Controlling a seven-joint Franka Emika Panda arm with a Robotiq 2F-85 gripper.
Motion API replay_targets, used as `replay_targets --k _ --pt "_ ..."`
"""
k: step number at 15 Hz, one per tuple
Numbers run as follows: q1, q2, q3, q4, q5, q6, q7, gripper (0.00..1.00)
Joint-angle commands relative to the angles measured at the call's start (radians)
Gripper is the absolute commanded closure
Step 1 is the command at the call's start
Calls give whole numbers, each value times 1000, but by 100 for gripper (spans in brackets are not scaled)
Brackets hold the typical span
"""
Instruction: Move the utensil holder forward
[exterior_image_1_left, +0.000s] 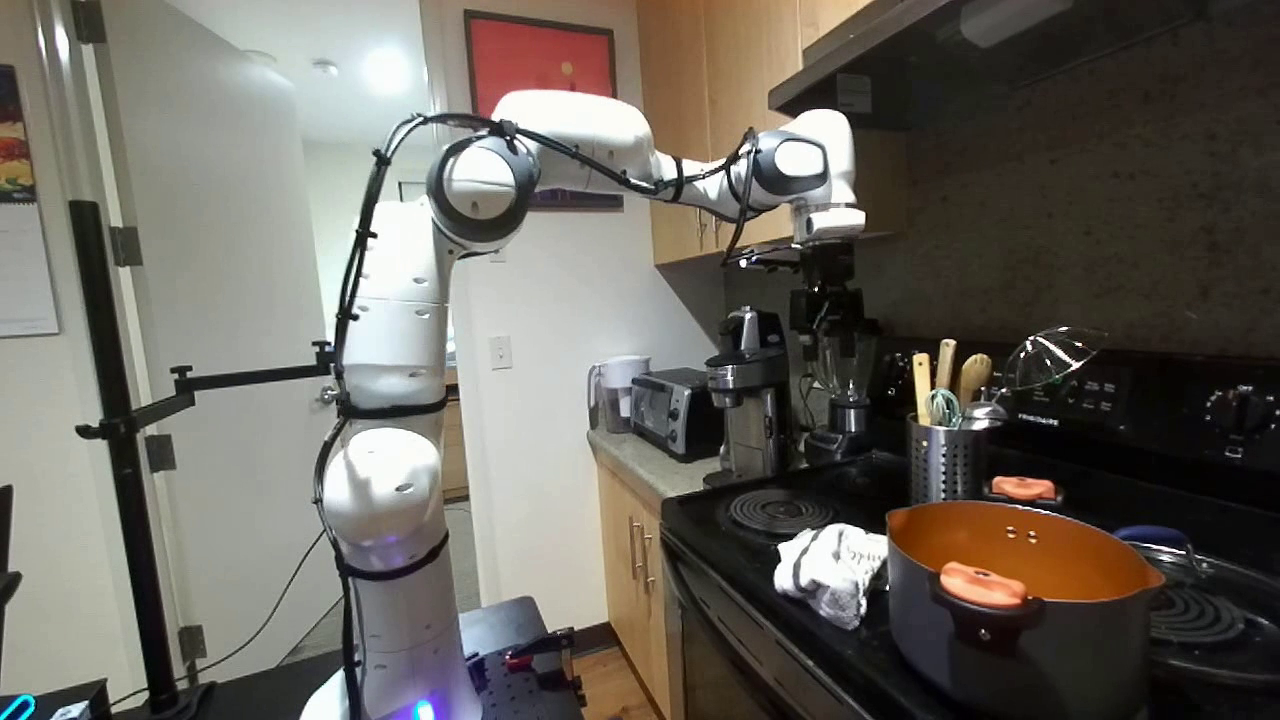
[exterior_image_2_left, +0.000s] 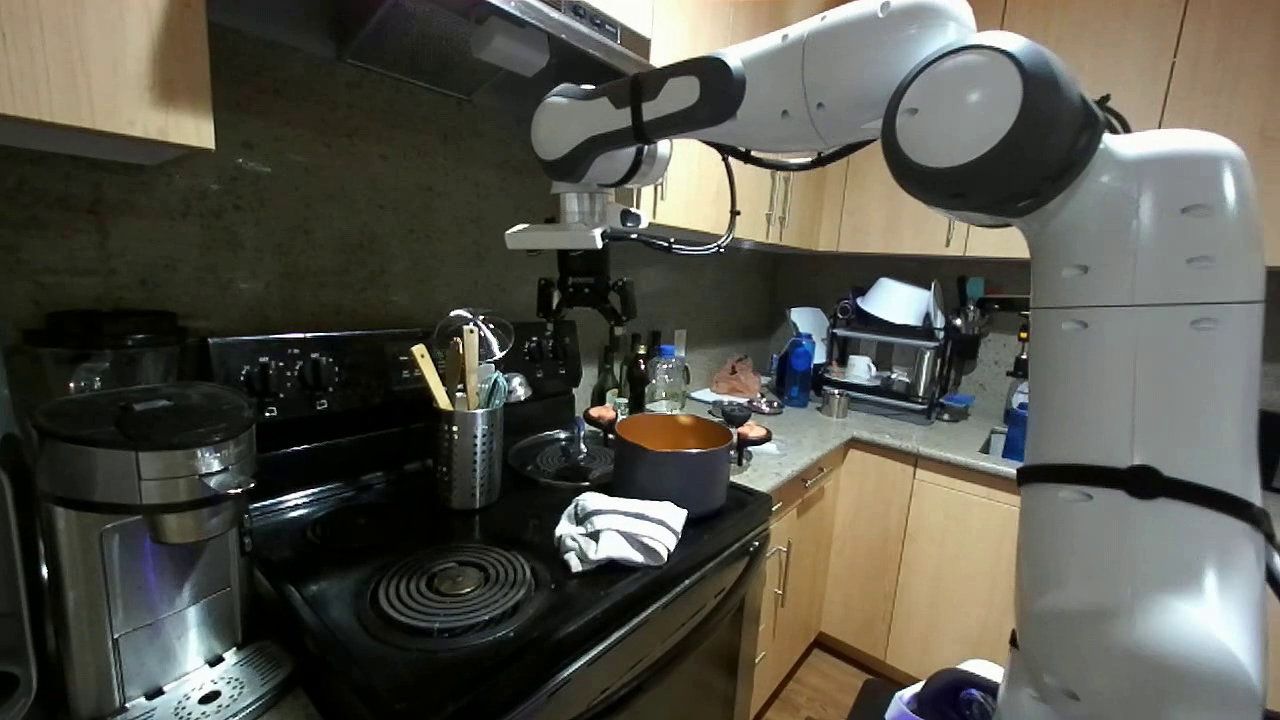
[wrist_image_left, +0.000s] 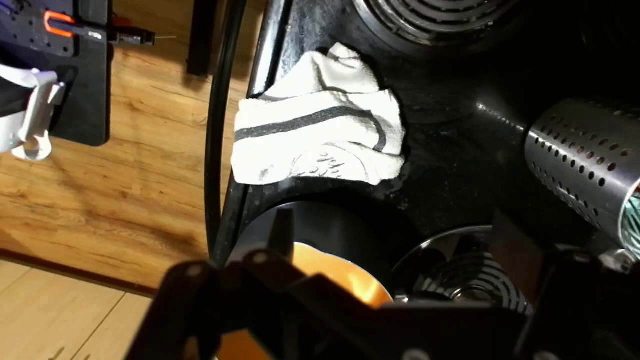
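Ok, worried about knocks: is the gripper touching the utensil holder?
Apart: both exterior views show the gripper higher than the utensil holder, with a clear gap.

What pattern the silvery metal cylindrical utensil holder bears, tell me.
The utensil holder has rows of round holes, seen best in the wrist view.

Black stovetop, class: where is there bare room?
Bare: between the white striped cloth and cylindrical silvery metal utensil holder; also the black coil burner near the silver coffee machine. Crowded: around the round grey pot, cloth and clear lid close.
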Motion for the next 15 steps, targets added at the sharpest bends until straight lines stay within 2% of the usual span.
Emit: replay_targets --k 1,6,9,10,11,15 --pt "52 157 -16 200 -4 -112 134 0" --pt "107 337 -30 407 -7 -210 257 0" --pt "114 417 -43 520 6 -245 280 0" --pt "117 417 -44 528 -3 -246 257 0" --pt "105 378 -27 436 0 -191 260 0" --pt "106 404 -32 488 0 -207 260 0"
